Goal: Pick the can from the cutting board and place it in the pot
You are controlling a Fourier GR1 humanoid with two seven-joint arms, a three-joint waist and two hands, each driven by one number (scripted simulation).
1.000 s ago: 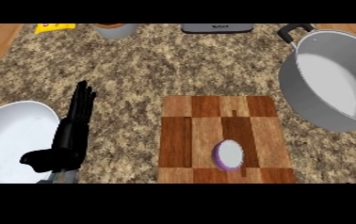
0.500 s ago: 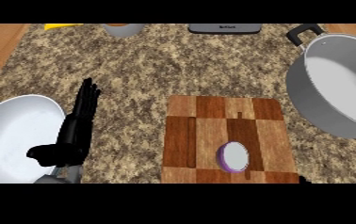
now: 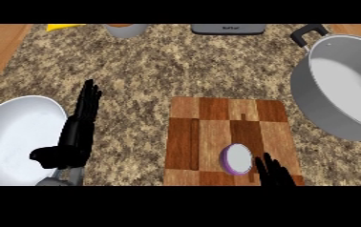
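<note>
On the cutting board (image 3: 229, 140), near its front edge: can (image 3: 237, 159), upright, purple-sided, likely light, rigid, slick (best taken round its sides). Right hand (image 3: 276, 174) just beside it, fingers straight, holding nothing. Pot (image 3: 331, 95) far right.

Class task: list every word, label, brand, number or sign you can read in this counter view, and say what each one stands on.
Small white marking on the grey appliance at the counter's far edge: too blurred to read.
Nothing readable on the can, cutting board or pot.
</note>
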